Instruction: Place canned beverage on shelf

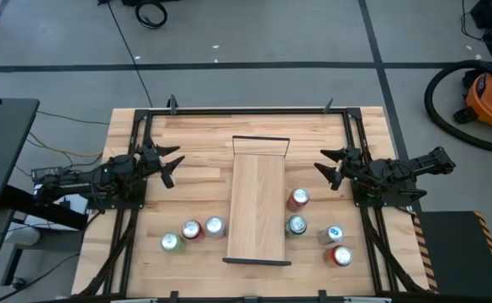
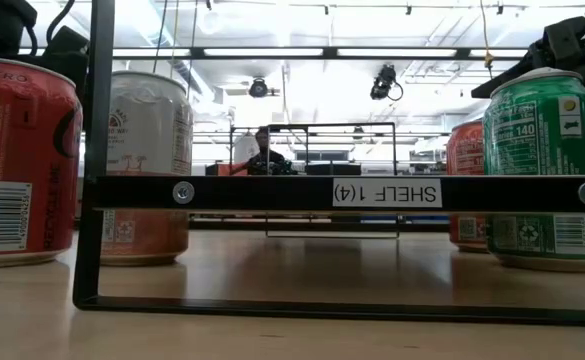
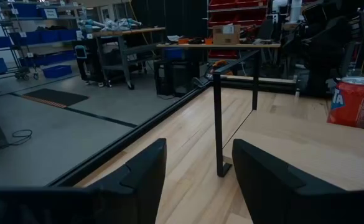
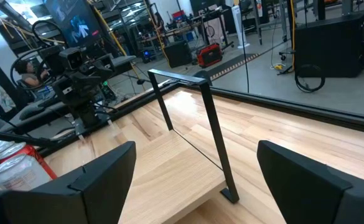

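The shelf (image 1: 258, 202), a long light-wood plank with black rails at its far (image 1: 261, 139) and near (image 1: 256, 262) ends, lies in the middle of the table. Three cans stand upright left of it: green-white (image 1: 171, 242), red (image 1: 192, 229), silver (image 1: 214, 225). Right of it stand several more, among them a red one (image 1: 298, 199) and a green one (image 1: 296, 225). My left gripper (image 1: 171, 164) hovers level at the table's left, open, pointing toward the shelf (image 3: 219, 124). My right gripper (image 1: 328, 167) hovers level at the right, open wider, nothing between its fingers (image 4: 101, 174).
A black frame (image 1: 246, 109) runs around the tabletop's edges. In the low view the near rail (image 2: 272, 192) crosses in front of the cans (image 2: 547, 165). Bare wood lies between each gripper and the shelf. An orange vacuum (image 1: 489, 93) stands on the floor beyond the table.
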Robot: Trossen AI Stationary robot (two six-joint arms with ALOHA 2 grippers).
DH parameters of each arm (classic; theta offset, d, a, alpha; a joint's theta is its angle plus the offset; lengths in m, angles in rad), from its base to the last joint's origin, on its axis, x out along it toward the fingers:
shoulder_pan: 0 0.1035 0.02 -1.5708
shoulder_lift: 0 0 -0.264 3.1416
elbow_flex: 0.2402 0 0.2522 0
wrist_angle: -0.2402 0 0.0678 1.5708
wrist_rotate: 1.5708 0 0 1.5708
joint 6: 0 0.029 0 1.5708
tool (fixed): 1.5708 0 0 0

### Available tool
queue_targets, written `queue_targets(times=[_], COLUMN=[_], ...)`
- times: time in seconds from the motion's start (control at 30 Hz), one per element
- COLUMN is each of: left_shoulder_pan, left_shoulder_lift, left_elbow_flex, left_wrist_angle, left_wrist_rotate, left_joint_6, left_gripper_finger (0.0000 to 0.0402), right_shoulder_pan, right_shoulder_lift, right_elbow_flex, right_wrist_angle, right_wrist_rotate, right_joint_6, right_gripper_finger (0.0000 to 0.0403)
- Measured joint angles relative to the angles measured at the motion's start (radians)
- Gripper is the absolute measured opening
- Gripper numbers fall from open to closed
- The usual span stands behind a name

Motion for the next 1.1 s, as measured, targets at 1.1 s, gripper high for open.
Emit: queue_targets(times=[1.1], left_shoulder_pan=[0.0], left_shoulder_lift=[0.002], left_elbow_flex=[0.0], left_wrist_angle=[0.11], left_wrist_rotate=[0.0], left_joint_6=[-0.314], left_gripper_finger=[0.0194], right_shoulder_pan=[0.0], right_shoulder_lift=[0.0], right_elbow_flex=[0.0], right_wrist_angle=[0.0], right_wrist_rotate=[0.0], right_joint_6=[0.0], right_gripper_finger=[0.0346])
